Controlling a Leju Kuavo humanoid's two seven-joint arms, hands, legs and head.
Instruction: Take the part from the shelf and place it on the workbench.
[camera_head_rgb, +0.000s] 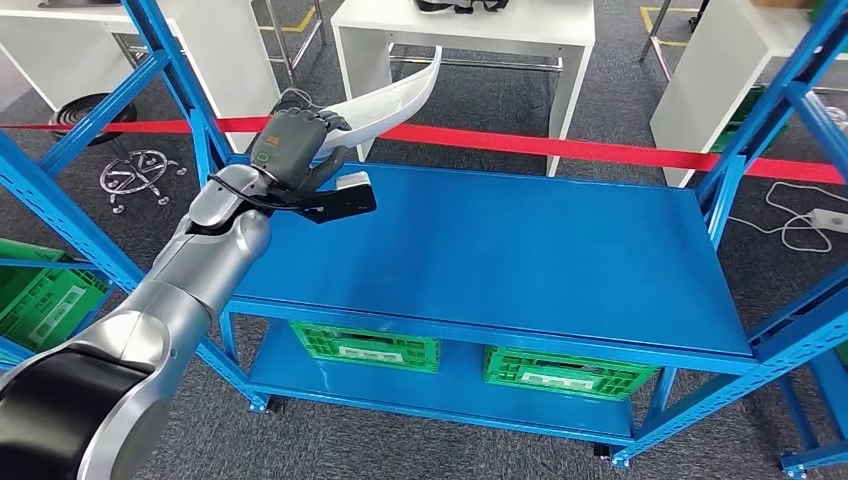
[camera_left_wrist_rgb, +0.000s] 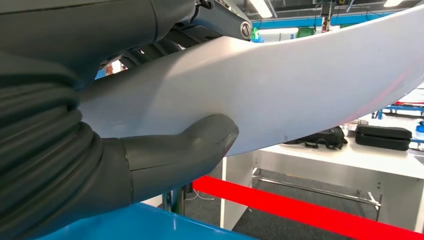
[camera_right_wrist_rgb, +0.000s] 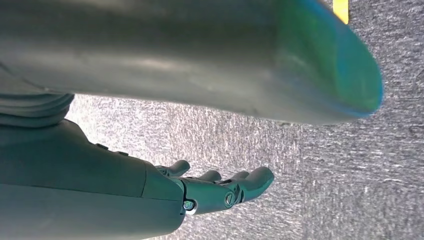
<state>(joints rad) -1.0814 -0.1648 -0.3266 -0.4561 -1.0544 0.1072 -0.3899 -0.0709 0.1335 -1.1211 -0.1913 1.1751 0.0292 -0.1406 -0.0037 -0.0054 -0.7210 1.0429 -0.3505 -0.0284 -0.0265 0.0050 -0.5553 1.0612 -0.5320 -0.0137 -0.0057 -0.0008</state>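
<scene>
My left hand (camera_head_rgb: 292, 150) grips a long curved white part (camera_head_rgb: 395, 95) over the far left corner of the blue shelf (camera_head_rgb: 520, 250). The part points up and to the right, away from me, clear of the shelf top. In the left wrist view the thumb (camera_left_wrist_rgb: 190, 150) presses on the underside of the white part (camera_left_wrist_rgb: 300, 95), with the darker fingers across its other side. My right hand (camera_right_wrist_rgb: 220, 192) hangs above grey carpet with its fingers apart and nothing in it.
Blue shelf uprights (camera_head_rgb: 170, 70) stand at left and right (camera_head_rgb: 790, 110). Two green crates (camera_head_rgb: 365, 345) sit on the lower shelf. A red tape barrier (camera_head_rgb: 600, 150) runs behind the shelf, with white tables (camera_head_rgb: 470, 40) beyond it.
</scene>
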